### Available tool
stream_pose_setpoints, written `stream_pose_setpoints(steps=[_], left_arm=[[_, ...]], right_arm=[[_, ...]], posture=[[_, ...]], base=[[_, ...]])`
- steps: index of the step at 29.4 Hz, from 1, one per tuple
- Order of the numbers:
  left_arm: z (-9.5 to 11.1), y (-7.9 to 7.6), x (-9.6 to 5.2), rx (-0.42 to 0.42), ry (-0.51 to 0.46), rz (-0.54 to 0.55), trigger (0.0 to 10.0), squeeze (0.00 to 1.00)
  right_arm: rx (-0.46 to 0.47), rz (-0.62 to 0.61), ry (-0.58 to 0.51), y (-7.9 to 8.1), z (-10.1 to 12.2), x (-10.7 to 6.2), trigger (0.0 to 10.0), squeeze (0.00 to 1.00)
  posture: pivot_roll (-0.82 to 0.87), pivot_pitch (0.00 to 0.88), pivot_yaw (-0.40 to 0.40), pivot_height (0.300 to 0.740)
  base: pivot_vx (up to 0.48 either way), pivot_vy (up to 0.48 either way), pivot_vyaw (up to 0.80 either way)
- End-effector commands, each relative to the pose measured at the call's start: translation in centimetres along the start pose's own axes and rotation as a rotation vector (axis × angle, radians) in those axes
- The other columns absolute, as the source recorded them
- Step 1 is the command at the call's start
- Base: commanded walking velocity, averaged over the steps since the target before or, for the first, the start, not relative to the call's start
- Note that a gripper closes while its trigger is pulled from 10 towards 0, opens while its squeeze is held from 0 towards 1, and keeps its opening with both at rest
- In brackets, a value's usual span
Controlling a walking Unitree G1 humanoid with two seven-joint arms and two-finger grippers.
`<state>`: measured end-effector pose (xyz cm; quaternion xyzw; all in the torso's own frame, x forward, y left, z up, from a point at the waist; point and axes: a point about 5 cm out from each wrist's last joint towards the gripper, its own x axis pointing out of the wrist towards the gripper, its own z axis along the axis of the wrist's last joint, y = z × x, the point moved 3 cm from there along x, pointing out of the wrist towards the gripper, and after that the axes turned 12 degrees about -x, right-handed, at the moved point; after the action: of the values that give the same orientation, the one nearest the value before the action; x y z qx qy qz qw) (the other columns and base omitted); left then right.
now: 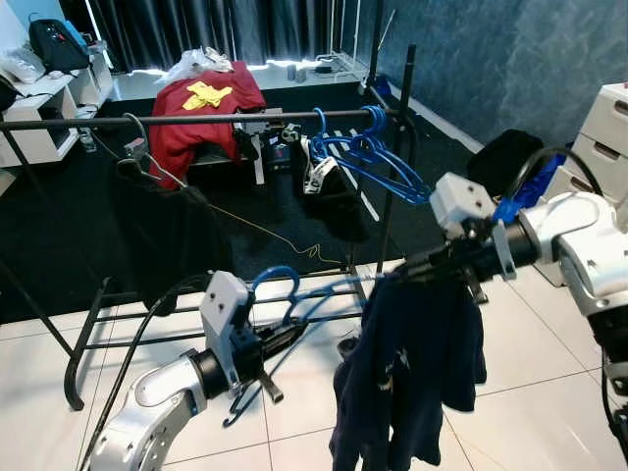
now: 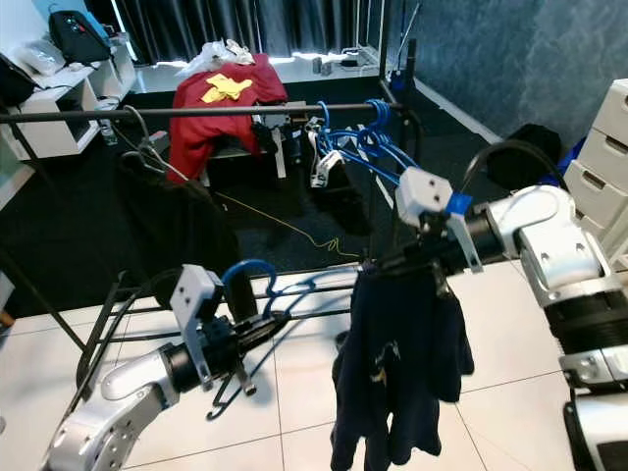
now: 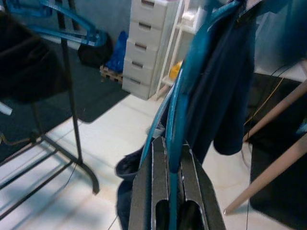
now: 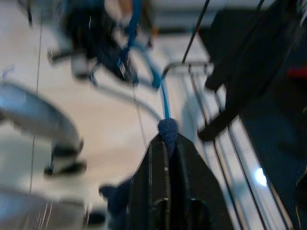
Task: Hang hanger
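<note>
A blue hanger [image 1: 294, 292] carrying a dark navy garment [image 1: 412, 363] is held low in front of the clothes rail [image 1: 196, 120]. My left gripper [image 1: 294, 332] is shut on the hanger's wire just below its hook, as the left wrist view shows [image 3: 170, 167]. My right gripper [image 1: 388, 278] is shut on the garment's shoulder over the hanger's end, with navy cloth [image 4: 168, 132] pinched between its fingers. The hanger's hook [image 1: 275, 277] points up, well below the rail and apart from it.
Several blue hangers [image 1: 365, 149] hang at the rail's right end, and a black garment [image 1: 167, 231] hangs at its left. The rack's base bars [image 1: 147, 314] stand just above the floor. A red garment [image 1: 201, 108] lies behind. White drawers [image 1: 608, 128] stand at the right.
</note>
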<state>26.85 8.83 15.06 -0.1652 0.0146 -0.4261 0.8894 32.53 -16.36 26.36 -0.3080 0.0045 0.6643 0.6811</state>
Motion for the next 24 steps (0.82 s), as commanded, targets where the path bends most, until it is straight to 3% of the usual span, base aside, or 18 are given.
stream_pose_setpoints(steps=[1, 2, 9, 16, 21, 24], left_arm=[[0.6, -1.0, 0.9, -0.021, -0.056, -0.049, 4.8, 0.0], [0.6, -0.9, 1.0, -0.021, -0.061, -0.048, 4.9, 0.0], [1.2, -0.7, 1.1, -0.022, -0.095, -0.038, 4.9, 0.0], [1.3, -0.6, 1.1, -0.019, -0.104, -0.033, 4.9, 0.0], [1.6, -0.3, 0.9, -0.002, -0.111, -0.021, 4.9, 0.0], [1.9, -0.1, 0.7, 0.012, -0.111, -0.016, 5.1, 0.0]], right_arm=[[-0.024, 0.03, -0.089, -0.1, 1.2, 1.0, 10.0, 0.91], [-0.026, 0.012, -0.116, -0.4, 1.6, 0.8, 10.0, 1.0], [-0.04, -0.081, -0.23, -1.8, 3.0, 0.0, 10.0, 0.98], [-0.044, -0.139, -0.259, -2.3, 3.1, -0.7, 10.0, 0.97], [-0.067, -0.409, -0.416, -4.8, 5.3, -4.7, 10.0, 0.95], [-0.048, -0.493, -0.419, -5.0, 4.8, -6.1, 10.0, 0.93]], posture=[[-0.09, 0.0, -0.02, 0.74], [-0.09, 0.0, -0.021, 0.74], [-0.1, 0.0, -0.023, 0.74], [-0.1, 0.0, -0.022, 0.74], [-0.09, 0.0, -0.024, 0.74], [-0.09, 0.0, -0.02, 0.74]], base=[[0.0, 0.0, 0.0], [0.0, 0.0, 0.0], [0.0, 0.0, 0.0], [0.0, 0.0, 0.0], [0.0, 0.0, 0.0], [0.0, 0.0, 0.0]])
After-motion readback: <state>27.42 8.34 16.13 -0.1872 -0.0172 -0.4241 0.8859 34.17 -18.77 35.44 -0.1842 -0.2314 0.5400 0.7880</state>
